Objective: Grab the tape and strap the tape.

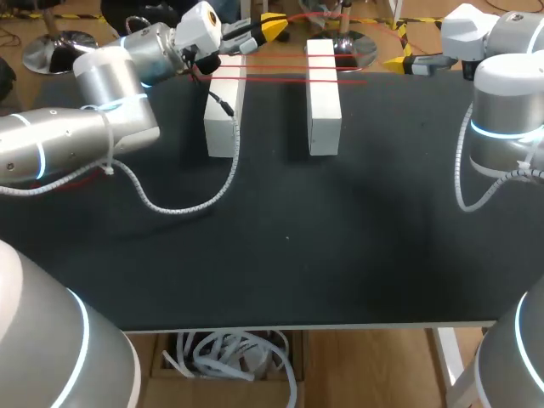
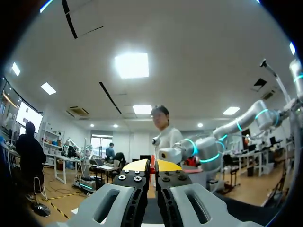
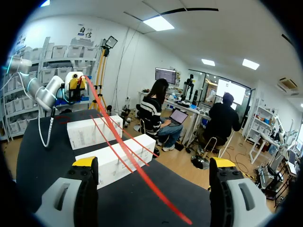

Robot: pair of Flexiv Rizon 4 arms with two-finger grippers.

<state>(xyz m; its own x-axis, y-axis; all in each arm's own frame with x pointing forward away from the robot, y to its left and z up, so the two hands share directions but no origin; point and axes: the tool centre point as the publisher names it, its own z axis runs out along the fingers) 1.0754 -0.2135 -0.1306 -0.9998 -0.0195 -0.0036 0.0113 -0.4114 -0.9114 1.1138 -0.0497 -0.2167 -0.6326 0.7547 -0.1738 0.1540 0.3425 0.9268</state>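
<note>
Left gripper (image 2: 152, 165): jaws pressed together, pinching the red tape (image 1: 272, 70). The tape is strung across two white blocks (image 1: 324, 102) at the table (image 1: 280, 255) far edge. Right gripper (image 3: 154, 163): jaws spread, a strand running between them. Best to close squarely on that strand and hold tension.

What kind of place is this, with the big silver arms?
Probably a robot lab bench: the left arm and right arm flank a black table, where red tape is stretched across two white blocks.
</note>
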